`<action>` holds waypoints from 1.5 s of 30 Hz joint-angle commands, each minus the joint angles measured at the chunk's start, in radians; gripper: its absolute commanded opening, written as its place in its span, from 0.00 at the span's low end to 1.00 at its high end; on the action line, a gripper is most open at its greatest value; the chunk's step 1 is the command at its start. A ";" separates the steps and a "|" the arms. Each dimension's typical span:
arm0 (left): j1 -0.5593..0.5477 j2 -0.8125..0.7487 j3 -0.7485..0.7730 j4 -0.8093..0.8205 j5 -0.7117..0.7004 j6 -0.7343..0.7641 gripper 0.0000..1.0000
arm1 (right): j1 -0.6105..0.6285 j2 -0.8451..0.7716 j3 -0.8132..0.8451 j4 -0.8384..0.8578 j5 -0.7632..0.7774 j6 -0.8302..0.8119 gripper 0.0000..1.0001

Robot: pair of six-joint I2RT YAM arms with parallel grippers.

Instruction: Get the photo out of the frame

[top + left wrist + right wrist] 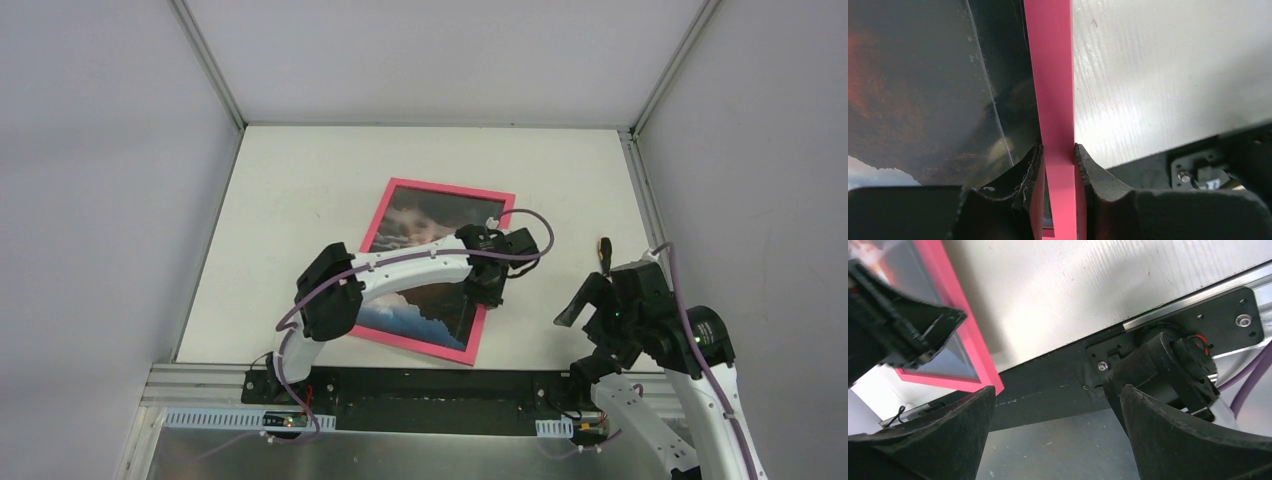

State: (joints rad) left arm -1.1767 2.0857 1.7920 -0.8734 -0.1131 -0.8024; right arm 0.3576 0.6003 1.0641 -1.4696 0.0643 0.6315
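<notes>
The bright-pink frame (450,188) lies tilted on the white table with the photo (425,222), a dark cloudy sky, inside it. My left gripper (487,290) reaches across the picture to the frame's right border. In the left wrist view the left gripper (1059,155) is shut on that pink frame border (1050,75), one finger on the photo (923,90) side and one on the table side. My right gripper (590,288) hovers open to the right of the frame, near the table's front edge. Nothing sits between the open right gripper (1058,390) fingers; the frame's near corner (979,365) shows at left.
White table top (300,200) inside grey walls, with aluminium rails at its edges. A black mounting strip (430,385) runs along the near edge. The right arm's base (1168,365) shows below the right gripper.
</notes>
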 commanded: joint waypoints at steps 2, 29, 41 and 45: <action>0.030 -0.182 -0.013 -0.019 0.061 0.041 0.00 | -0.004 0.037 -0.020 0.105 -0.006 0.073 0.99; 0.127 -0.355 -0.039 -0.018 0.218 0.144 0.00 | -0.100 0.674 -0.192 1.270 -0.748 0.278 0.99; 0.141 -0.380 -0.009 -0.026 0.221 0.166 0.00 | -0.042 0.692 -0.126 1.148 -0.678 0.266 0.30; 0.141 -0.374 0.046 -0.046 0.231 0.163 0.01 | -0.036 0.683 -0.076 1.096 -0.667 0.276 0.12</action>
State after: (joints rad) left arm -1.0328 1.7718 1.7531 -0.9253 0.0963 -0.6689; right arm 0.3153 1.3201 0.8951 -0.2935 -0.6147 0.8444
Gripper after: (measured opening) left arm 0.235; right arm 0.270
